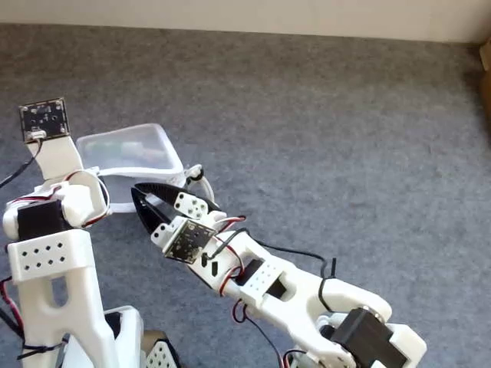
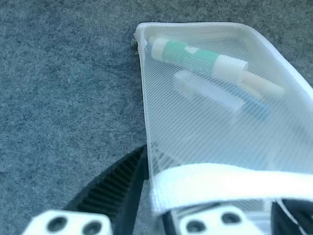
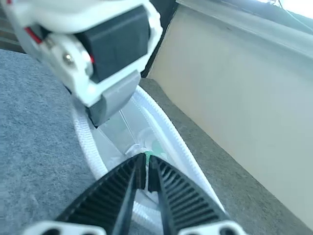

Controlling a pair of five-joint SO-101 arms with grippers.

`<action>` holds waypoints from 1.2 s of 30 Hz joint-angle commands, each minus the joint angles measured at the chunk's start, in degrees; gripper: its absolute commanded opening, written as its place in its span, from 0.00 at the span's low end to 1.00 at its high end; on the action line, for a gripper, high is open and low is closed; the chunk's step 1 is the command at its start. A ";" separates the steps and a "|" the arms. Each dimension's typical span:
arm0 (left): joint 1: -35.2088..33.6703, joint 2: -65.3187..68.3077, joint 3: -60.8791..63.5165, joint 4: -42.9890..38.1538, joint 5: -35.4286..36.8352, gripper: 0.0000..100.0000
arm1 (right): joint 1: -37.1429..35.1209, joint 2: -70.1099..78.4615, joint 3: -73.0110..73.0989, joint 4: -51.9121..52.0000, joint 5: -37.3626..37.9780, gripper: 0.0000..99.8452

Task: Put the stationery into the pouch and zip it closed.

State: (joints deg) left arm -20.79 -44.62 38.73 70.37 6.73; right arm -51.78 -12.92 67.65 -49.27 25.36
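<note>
Right arm (image 1: 307, 299) lies closest to the high camera and extends from the lower right edge toward the pouch (image 1: 132, 153). The right tool (image 3: 146, 164) sits at the pouch mouth. Its two black ribbed fingers (image 3: 115, 193) are closed to a narrow slit, and the tips rest just at the white zip tracks (image 3: 85, 142). Whether the tips pinch any part of the zip cannot be determined. The two tracks stand apart, so the mouth is open.

The left arm (image 1: 54, 253) stands at the left side of the table (image 1: 345, 115), with its wrist camera board (image 1: 44, 119) raised just beside the pouch. The left tool (image 2: 146, 191) is at the near corner of the pouch. Its fingers lie close together with the side edge of the pouch between them, gripping it.

The pouch is translucent white mesh with a white band (image 2: 225, 183) along the mouth. It rests on the grey, felt-like table surface between the two tools, with the mouth end toward the arms and the closed end pointing away.

Stationery is inside the pouch, at the closed end:
- a green-and-white stick (image 2: 195, 56), lying across the pouch;
- a clear oblong item (image 2: 208, 90), just beside the stick;
- a blue part (image 2: 257, 110), partly covered by the clear item.
</note>
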 commanded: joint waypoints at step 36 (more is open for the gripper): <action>-0.75 -0.57 -0.40 -0.97 -0.09 0.01 | -0.04 -2.77 4.26 -10.33 0.88 0.00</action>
State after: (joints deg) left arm -20.79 -44.62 38.73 70.37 6.73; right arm -49.93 -12.84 71.69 -58.24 25.36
